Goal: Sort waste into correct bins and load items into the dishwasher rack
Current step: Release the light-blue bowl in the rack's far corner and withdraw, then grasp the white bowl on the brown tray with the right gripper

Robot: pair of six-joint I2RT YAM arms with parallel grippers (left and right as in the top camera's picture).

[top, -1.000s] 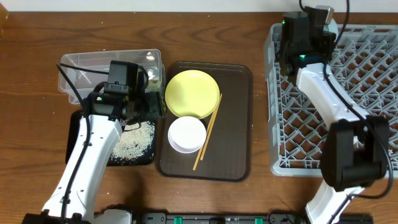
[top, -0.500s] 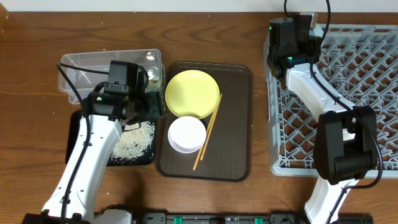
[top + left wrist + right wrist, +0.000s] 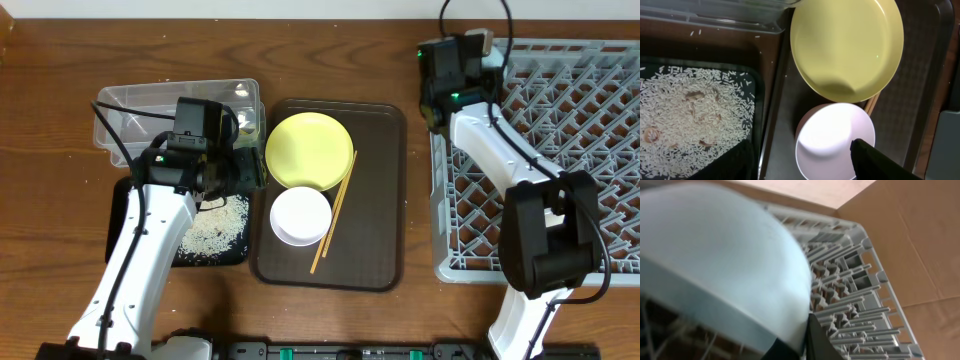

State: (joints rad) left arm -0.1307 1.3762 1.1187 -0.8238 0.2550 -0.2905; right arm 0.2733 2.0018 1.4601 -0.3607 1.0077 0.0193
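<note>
Your right pincer [image 3: 794,344] is clamped on the rim of the blue bowl [image 3: 715,255]. In the overhead view this arm sits at the top left corner of the rack [image 3: 560,150]. In the right wrist view the bowl's outer wall fills the upper left of the frame, with the rack's pegs beyond it. You cannot tell whether the bowl touches the rack.

Your left pincer [image 3: 800,144] has its fingers apart and holds nothing. It hangs over the line where the black tray [image 3: 120,215] meets the brown tray [image 3: 378,200].

The brown tray lies at the middle of the worktop [image 3: 50,200]. It carries the plate [image 3: 309,150] at its upper end in the overhead view. The white bowl [image 3: 300,216] sits just below the plate, upright. The 2 chopsticks [image 3: 335,215] lie on a slant along the right side of both.

The rice [image 3: 215,230] lies spread in the black tray. The tub [image 3: 150,110] stands just above that tray in the overhead view, beside the plate.
</note>
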